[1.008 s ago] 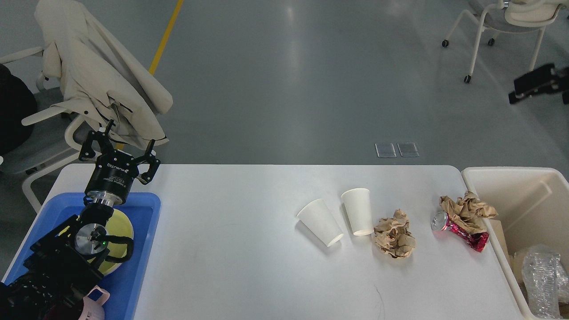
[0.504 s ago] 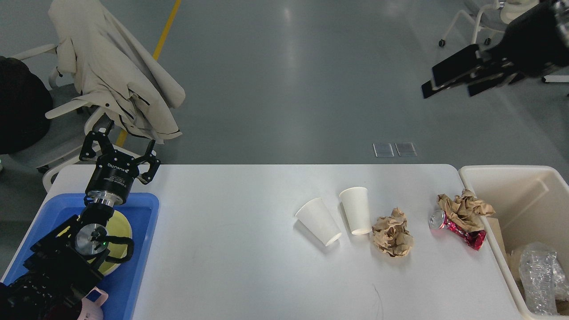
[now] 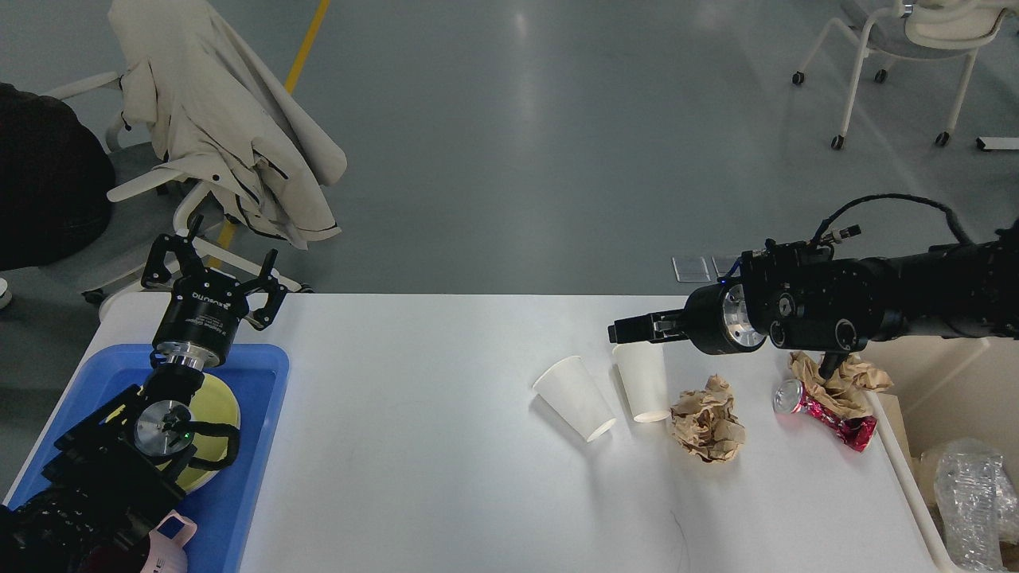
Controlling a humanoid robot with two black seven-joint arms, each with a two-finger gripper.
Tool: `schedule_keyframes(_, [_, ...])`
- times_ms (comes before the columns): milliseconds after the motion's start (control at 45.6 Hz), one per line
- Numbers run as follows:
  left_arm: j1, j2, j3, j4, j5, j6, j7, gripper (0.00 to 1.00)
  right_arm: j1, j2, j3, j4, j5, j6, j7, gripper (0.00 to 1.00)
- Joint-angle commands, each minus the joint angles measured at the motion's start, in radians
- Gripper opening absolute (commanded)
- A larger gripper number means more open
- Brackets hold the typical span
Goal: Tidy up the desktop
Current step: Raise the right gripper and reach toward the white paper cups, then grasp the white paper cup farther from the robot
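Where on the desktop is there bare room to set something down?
The widest free patch of the desktop lies between the blue tray and the two paper cups. The near strip in front of the cups is bare too. The right end is crowded: cups, crumpled paper, crushed can, with the right gripper above them.

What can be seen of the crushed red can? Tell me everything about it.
The crushed red can lies on its side on the desktop, near the cream bin at the right edge. It looks like thin metal, badly crumpled, shiny red with pale flecks; its round silver end faces left. A wad of crumpled brown paper rests against its far side, partly overlapping it. No gripper touches it.
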Motion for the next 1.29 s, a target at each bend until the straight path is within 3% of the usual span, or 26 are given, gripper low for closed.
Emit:
schedule_keyframes(0, [0.0,0.0,0.0,0.0,0.0,0.0,0.0,1.0,-0.098,0.049,-0.001,-0.063,-0.004,-0.07,-0.061,1.0])
schedule_keyframes(88, [0.0,0.0,0.0,0.0,0.0,0.0,0.0,1.0,-0.166,0.091,-0.002,-0.1,-0.014,-0.108,-0.093,1.0])
schedule_keyframes(241, [0.0,0.0,0.0,0.0,0.0,0.0,0.0,1.0,-0.253,0.111,0.019,-0.206,-0.014,-0.121,-0.216,1.0])
schedule_keyframes(460, [0.0,0.0,0.0,0.0,0.0,0.0,0.0,1.0,-0.356,0.106,0.099,-0.315,-0.037,-0.121,-0.278,1.0])
schedule_keyframes(1271, [0.0,0.0,0.0,0.0,0.0,0.0,0.0,1.0,-0.456,0.103,0.255,-0.305,-0.037,-0.156,-0.268,1.0])
